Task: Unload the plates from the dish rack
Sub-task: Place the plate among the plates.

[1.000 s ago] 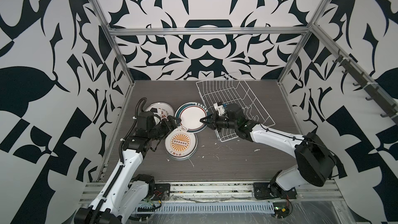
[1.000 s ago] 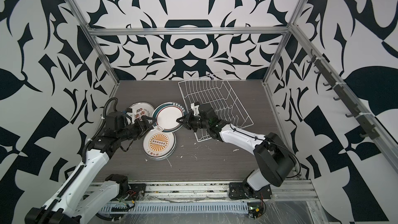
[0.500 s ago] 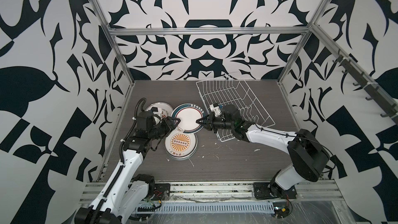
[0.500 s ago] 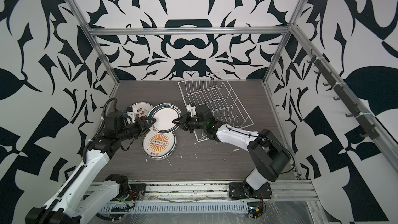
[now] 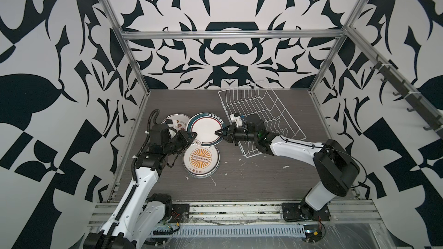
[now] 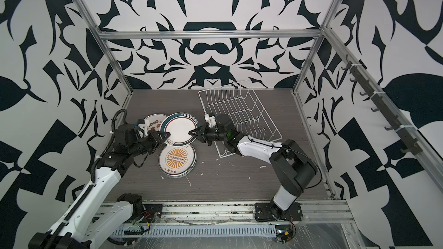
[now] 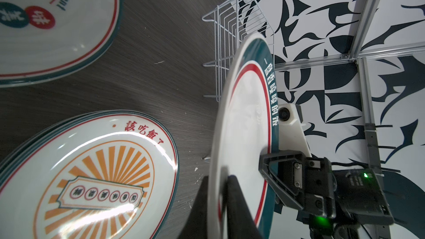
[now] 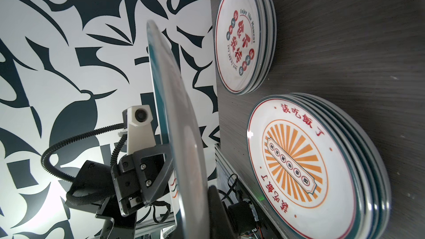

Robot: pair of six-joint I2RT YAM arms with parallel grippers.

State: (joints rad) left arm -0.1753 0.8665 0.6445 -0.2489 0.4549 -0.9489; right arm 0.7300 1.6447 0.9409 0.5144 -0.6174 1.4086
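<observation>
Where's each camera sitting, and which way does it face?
Both top views: overhead behind the robot, looking down on table, dish rack, left arm, right arm.
Left wrist: rides the left arm, looks past left end effector at the green-rimmed plate; right end effector opposite.
Right wrist: rides the right arm, facing back at left end effector.
Shared: both wrist views show that plate and sunburst stack.

Counts: dish rack [image 5: 259, 106] ×1, far right. Single green-rimmed plate [image 5: 206, 129] ×1, left of the rack. Plate stacks ×2, left side: sunburst stack [image 5: 201, 160] nearer, at least four rims showing; red-character stack [image 5: 176, 120] farther, at least three. Exact totals unclear. Grippers ×2: left gripper [image 5: 191, 136], right gripper [image 5: 217, 132].
</observation>
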